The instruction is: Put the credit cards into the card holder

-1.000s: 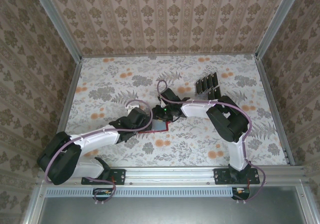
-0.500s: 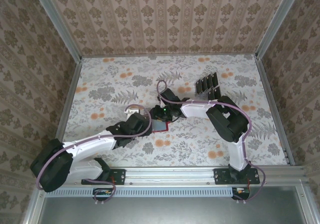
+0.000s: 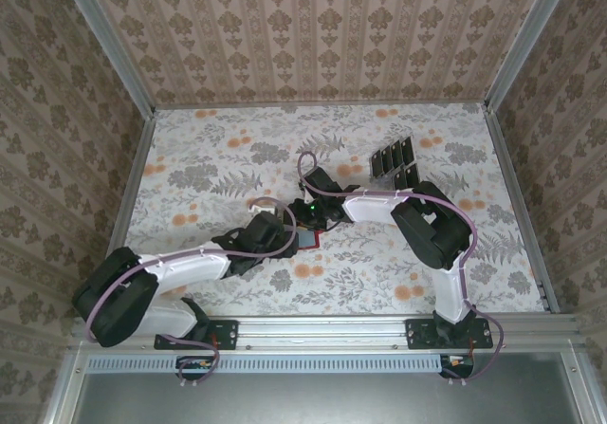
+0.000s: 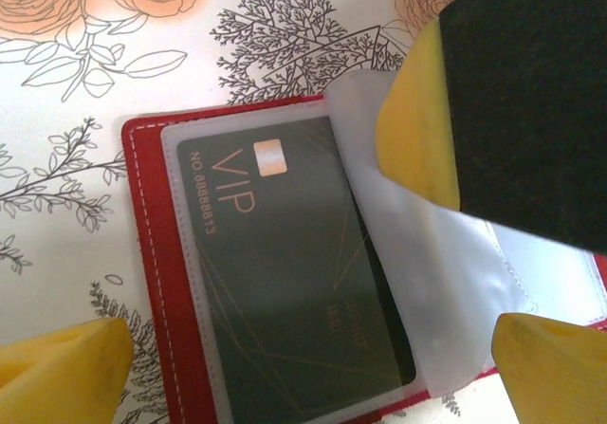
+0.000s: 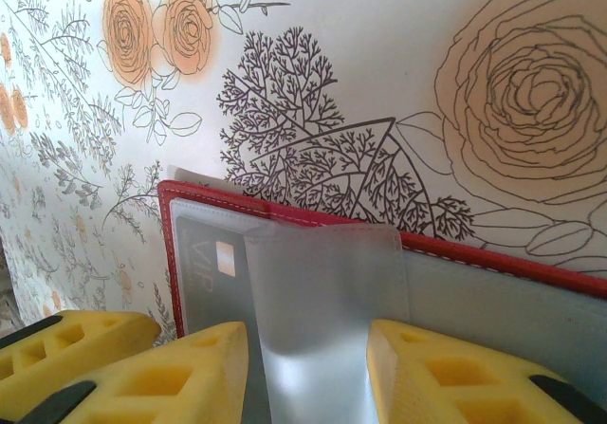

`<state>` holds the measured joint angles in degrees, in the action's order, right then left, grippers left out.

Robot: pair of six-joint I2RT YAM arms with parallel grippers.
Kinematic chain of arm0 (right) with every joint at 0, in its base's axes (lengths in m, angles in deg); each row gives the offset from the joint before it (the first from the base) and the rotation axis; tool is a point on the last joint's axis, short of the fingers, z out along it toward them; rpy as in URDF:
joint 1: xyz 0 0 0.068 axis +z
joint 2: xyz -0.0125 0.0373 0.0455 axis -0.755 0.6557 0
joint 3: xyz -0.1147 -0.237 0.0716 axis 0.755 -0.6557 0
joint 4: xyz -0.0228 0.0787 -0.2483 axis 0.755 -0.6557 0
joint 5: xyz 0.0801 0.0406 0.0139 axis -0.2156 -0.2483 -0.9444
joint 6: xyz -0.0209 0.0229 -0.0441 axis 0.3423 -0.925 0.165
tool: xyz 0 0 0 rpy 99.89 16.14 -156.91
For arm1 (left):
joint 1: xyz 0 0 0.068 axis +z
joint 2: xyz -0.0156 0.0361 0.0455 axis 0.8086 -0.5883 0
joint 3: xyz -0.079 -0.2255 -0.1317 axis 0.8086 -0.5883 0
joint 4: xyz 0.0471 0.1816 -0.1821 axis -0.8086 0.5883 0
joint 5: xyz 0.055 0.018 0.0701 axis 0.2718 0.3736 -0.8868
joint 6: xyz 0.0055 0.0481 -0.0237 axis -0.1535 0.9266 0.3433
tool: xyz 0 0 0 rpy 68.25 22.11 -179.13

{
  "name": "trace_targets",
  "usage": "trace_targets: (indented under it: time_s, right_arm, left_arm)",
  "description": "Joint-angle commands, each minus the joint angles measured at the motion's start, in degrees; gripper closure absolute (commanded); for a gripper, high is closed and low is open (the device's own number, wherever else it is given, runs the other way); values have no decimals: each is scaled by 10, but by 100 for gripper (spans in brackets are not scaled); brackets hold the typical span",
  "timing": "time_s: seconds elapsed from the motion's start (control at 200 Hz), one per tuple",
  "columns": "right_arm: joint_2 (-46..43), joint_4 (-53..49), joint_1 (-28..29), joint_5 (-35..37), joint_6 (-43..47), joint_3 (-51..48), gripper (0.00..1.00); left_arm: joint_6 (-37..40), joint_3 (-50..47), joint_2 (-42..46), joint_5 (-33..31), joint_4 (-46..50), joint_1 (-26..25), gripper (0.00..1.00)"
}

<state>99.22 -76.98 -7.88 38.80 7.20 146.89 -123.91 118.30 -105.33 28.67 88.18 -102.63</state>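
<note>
One card holder (image 4: 150,253), one card (image 4: 285,282) inside it, one loaded rack (image 3: 394,163).

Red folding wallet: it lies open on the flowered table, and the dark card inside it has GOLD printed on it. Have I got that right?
Not quite. In the left wrist view the dark card reads VIP, not GOLD. The rest holds: the red folding wallet lies open on the flowered table with that card inside it.

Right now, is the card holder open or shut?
Open: the red card holder lies spread flat, a dark VIP card visible in its clear pocket.
</note>
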Motion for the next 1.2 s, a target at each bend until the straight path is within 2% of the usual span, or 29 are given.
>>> trace_targets:
  time_s: [0.0, 0.355, 0.705, 1.195]
  right_arm:
    - [18, -35, 7, 18, -5, -16, 59]
    - [9, -36, 4, 8, -3, -11, 59]
    - [-83, -44, -25, 49, 20, -39, 58]
    - [-52, -27, -28, 41, 18, -51, 58]
  left_arm:
    - [12, 18, -12, -17, 3, 6, 0]
    - [5, 12, -47, -39, 25, 18, 0]
    - [-7, -3, -47, -41, 23, 20, 0]
    - [-9, -7, -45, -41, 21, 21, 0]
